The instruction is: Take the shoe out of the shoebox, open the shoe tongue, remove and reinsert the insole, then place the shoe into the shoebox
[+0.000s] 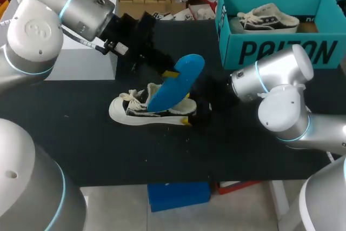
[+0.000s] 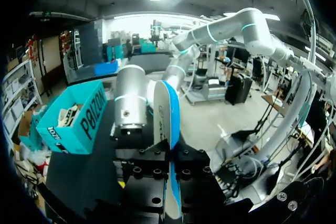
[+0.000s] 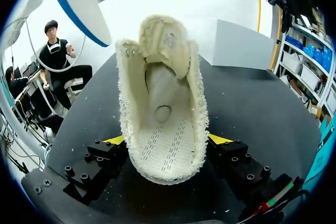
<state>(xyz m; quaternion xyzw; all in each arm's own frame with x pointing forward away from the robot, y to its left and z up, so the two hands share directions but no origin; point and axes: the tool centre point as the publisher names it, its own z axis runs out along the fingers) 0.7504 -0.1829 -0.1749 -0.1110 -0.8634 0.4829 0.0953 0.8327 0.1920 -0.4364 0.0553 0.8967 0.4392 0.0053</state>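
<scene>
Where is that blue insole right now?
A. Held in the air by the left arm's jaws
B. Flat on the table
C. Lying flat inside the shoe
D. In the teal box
A: the insole is clamped in the left jaws and raised above the shoe, whose inside looks bare in the right wrist view.

I see insole [image 1: 178, 79] overhanging shoe [image 1: 141, 110]; free passage along near table [image 1: 135, 155]; second shoe [image 1: 267, 19] takes part of shoebox [image 1: 270, 52], far right.

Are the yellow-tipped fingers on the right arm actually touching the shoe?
Touching. The right wrist view shows the right gripper, its fingers pressed against both sides of the shoe, no gap.
</scene>
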